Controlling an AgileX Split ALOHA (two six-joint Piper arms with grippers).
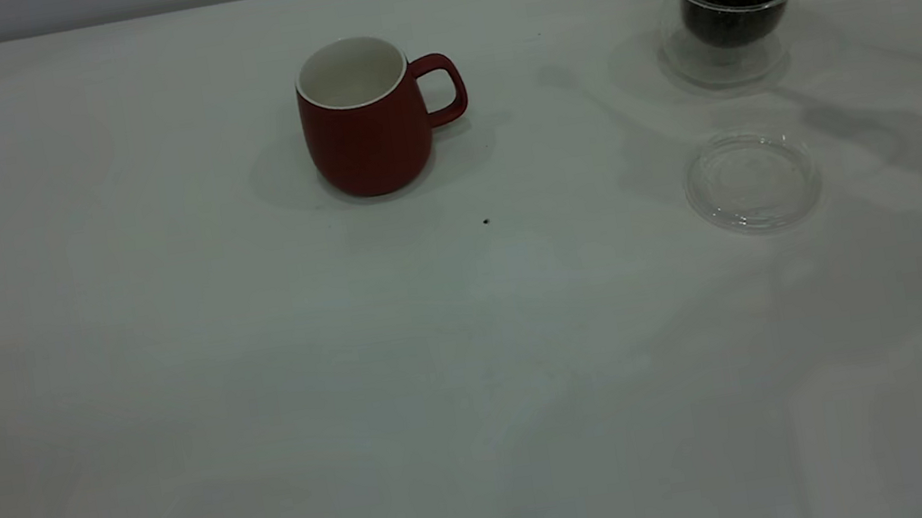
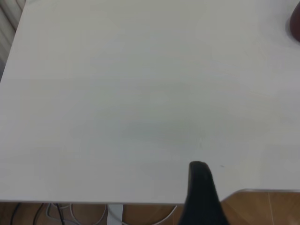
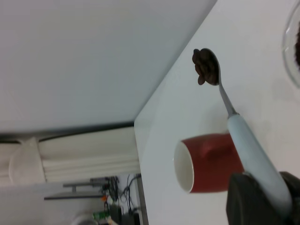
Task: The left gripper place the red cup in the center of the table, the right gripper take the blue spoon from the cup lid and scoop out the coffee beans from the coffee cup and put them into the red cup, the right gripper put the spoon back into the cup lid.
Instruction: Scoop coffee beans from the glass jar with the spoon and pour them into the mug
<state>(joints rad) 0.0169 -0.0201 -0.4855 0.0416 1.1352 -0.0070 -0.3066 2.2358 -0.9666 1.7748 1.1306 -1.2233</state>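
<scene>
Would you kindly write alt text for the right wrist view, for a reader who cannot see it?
The right gripper holds the blue spoon by its pale handle, with coffee beans heaped in its metal bowl. Behind the spoon, the red cup stands on the white table, its white inside empty.

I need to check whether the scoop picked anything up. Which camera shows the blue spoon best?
The right wrist view: the blue spoon runs from the right gripper up to its bowl, which carries coffee beans. The exterior view shows the red cup, the glass of coffee beans and a clear lid, but barely any of the spoon. The left wrist view shows mostly bare table.
</scene>
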